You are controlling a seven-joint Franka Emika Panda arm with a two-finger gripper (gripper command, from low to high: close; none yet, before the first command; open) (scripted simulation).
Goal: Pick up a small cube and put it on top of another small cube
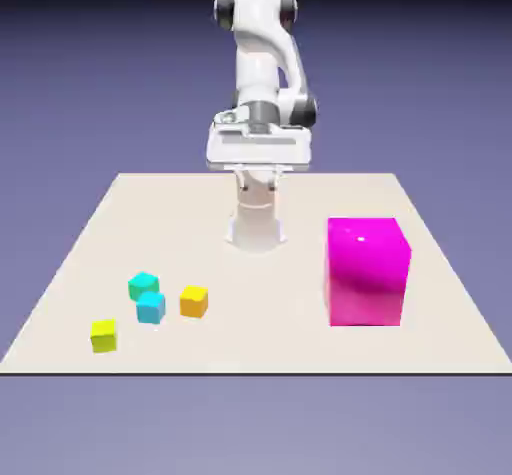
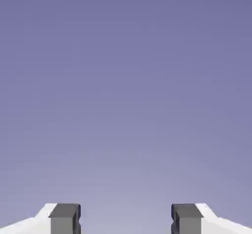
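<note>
1. Exterior view: the arm is folded high at the table's far edge, hand level and well clear of everything. The orange cube sits near the front left, close beside two cyan cubes; a yellow cube lies further left and the magenta cube on the right. In that cluster, a descending finger could knock a cyan neighbour.

2. Hand view: only backdrop. The gripper is empty, its fingers wide apart.
</note>
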